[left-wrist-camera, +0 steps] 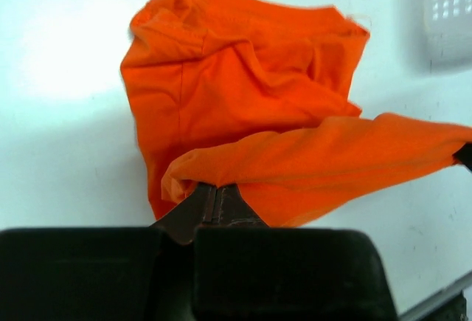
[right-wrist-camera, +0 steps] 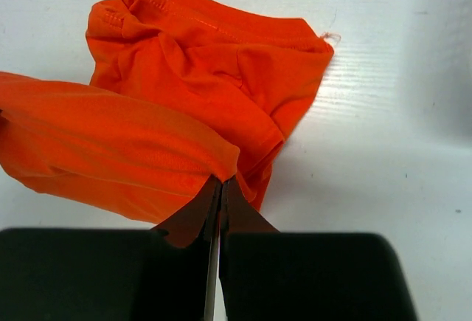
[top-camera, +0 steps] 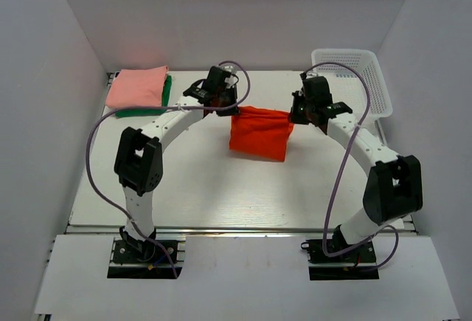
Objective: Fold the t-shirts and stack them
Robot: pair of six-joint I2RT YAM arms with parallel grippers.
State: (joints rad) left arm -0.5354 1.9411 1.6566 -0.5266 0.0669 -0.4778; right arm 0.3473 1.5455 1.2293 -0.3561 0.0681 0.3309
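The bright orange-red t-shirt [top-camera: 259, 132] hangs between my two grippers above the middle of the table, its lower part resting on the surface. My left gripper [top-camera: 233, 108] is shut on the shirt's left top corner [left-wrist-camera: 193, 170]. My right gripper [top-camera: 293, 116] is shut on the right top corner [right-wrist-camera: 221, 160]. The top edge is stretched between them, and the rest hangs down to the table [left-wrist-camera: 243, 77]. The pale salmon-pink t-shirt [top-camera: 137, 87] lies folded at the back left, on top of the dark green t-shirt [top-camera: 161, 99], of which only an edge shows.
A white plastic mesh basket [top-camera: 355, 79] stands at the back right, beside the right arm; its corner shows in the left wrist view [left-wrist-camera: 448, 11]. White walls close in the table [top-camera: 221, 188] on three sides.
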